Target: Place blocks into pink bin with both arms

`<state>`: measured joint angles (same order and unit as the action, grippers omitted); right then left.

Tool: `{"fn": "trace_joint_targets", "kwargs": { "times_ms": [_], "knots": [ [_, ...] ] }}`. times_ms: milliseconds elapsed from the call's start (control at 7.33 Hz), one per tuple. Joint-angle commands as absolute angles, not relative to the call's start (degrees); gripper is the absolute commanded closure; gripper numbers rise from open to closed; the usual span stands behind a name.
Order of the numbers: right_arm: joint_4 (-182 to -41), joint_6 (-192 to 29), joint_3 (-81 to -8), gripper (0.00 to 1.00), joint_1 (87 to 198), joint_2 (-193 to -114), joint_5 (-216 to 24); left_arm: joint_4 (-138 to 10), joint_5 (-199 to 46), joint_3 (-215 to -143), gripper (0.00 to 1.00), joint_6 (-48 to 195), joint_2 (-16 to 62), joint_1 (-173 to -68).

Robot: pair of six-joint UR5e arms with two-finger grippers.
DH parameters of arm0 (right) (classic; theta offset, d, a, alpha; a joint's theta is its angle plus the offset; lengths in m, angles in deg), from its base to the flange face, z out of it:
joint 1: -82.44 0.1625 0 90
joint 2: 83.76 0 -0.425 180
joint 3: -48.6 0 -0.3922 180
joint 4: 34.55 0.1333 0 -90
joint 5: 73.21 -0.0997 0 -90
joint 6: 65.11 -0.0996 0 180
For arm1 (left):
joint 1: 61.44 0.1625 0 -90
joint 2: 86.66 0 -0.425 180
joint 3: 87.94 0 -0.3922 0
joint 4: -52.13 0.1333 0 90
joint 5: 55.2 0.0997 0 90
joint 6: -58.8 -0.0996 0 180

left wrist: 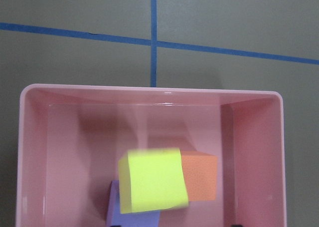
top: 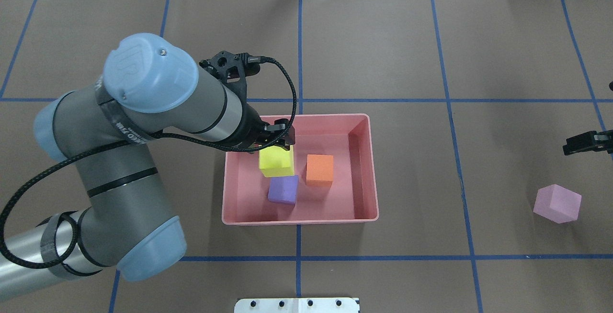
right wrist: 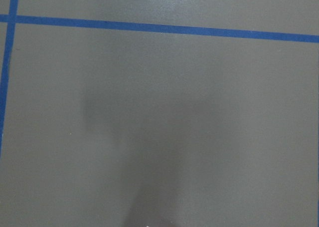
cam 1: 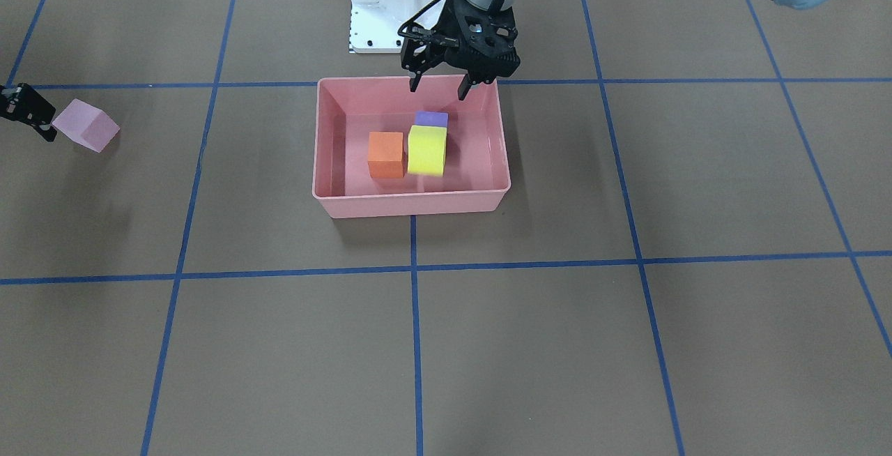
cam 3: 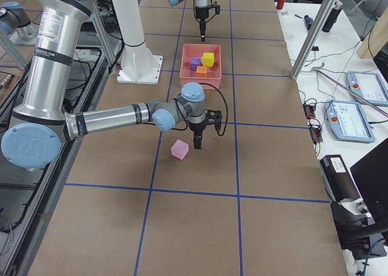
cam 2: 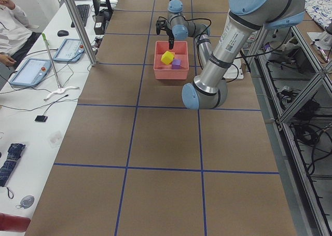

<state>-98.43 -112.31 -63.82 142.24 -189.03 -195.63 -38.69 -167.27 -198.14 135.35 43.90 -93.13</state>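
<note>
The left gripper [cam 1: 437, 92] hangs wide open over the pink bin [top: 297, 220] holding 3, the yellow block [top: 276, 161], purple block [top: 282, 190] and orange block [top: 320, 169], while the skewed light pink block [top: 557, 203] lies outside on the table, so the right gripper [cam 3: 197, 142] nearby, its spread unclear from here, should square to its faces before closing.

- Pink bin [cam 1: 411, 205]: plain salmon pink, walls and floor alike.
- Orange block [cam 1: 385, 155]: flat matte orange.
- Yellow block [cam 1: 426, 150]: bright lemon yellow.
- Purple block [cam 1: 431, 118]: soft violet.
- Light pink block [cam 1: 86, 125]: pale pink, lighter than the bin.
- Table [cam 1: 557, 344]: brown paper cover, crossed by a grid of blue tape lines [cam 1: 416, 344].
- Left arm [top: 143, 126]: grey-silver tubes, light blue joint caps [top: 151, 73], black cable [top: 287, 83].
- Left gripper [cam 1: 437, 90]: black.
- Base plate [cam 1: 390, 3]: white, with small dark dots along its edge, perhaps bolts.
</note>
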Motion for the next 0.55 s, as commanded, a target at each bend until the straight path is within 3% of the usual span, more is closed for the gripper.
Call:
{"fn": "trace_joint_targets", "kwargs": {
  "times_ms": [0,409],
  "knots": [
    [-87.85,-125.78,-62.32,0.00,139.50,-192.11,-194.50,-38.66,-167.26,-197.72,0.00,135.97,44.65,-93.17],
    [-79.47,-140.04,-62.41,0.00,127.39,-197.48,-182.75,-38.66,-167.26,-197.98,0.00,135.97,44.39,-93.08]
  ]
}}
